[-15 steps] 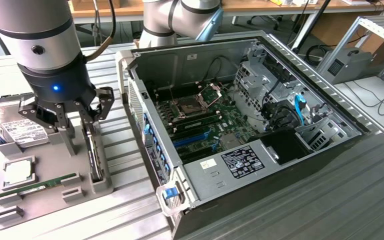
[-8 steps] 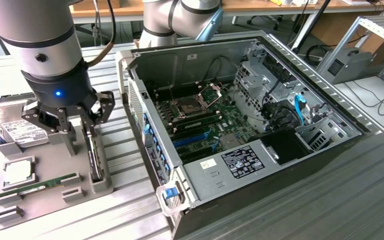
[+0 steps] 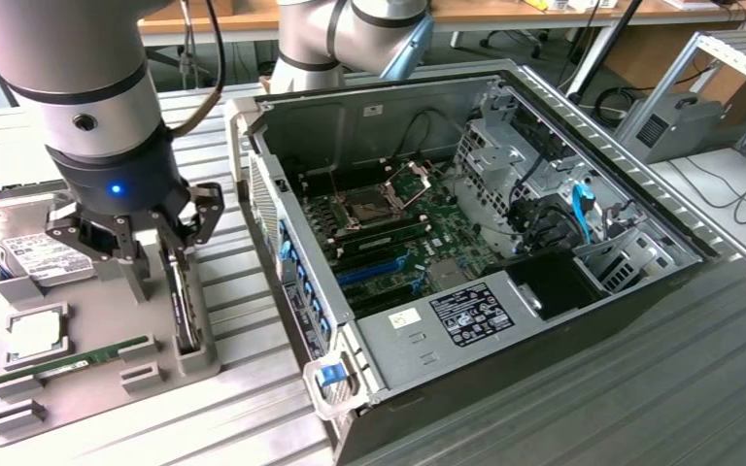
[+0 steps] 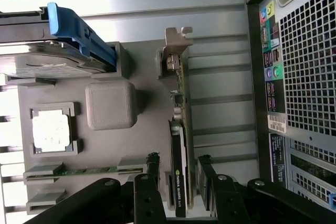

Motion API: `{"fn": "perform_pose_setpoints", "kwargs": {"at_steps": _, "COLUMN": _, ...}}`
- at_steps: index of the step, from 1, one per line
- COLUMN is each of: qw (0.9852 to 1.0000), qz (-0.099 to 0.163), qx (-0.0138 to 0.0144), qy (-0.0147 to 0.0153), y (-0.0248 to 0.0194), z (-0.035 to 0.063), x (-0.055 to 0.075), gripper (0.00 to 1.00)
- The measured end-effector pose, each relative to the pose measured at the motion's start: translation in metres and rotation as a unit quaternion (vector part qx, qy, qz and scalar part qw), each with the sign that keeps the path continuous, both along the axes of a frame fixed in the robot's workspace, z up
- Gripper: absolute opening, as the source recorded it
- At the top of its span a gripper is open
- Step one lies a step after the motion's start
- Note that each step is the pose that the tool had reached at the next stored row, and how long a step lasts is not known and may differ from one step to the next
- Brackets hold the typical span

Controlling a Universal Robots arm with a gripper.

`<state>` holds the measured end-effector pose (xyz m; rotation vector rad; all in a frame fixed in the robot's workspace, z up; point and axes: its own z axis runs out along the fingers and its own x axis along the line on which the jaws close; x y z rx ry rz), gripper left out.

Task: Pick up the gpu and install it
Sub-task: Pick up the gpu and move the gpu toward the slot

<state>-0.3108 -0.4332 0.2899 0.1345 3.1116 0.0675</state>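
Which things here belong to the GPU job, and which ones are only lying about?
For the job: the gpu, standing on edge in the grey holder; the open hand astride it; the open computer case.
Lying about: the hard drive, the processor chip, the memory stick.

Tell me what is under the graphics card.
The graphics card stands on edge in a slot of the grey holder, on the slatted table. The slot walls hide its lower edge and the slot floor.
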Motion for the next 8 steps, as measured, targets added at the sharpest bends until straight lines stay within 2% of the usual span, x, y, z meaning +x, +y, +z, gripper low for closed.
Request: {"fn": "perform_pose_setpoints", "kwargs": {"at_steps": 8, "qw": 1.0, "qz": 0.0, "qx": -0.0001, "qy": 0.0001, "y": 0.0, "z": -0.0061, "x": 0.0, "gripper": 0.42}}
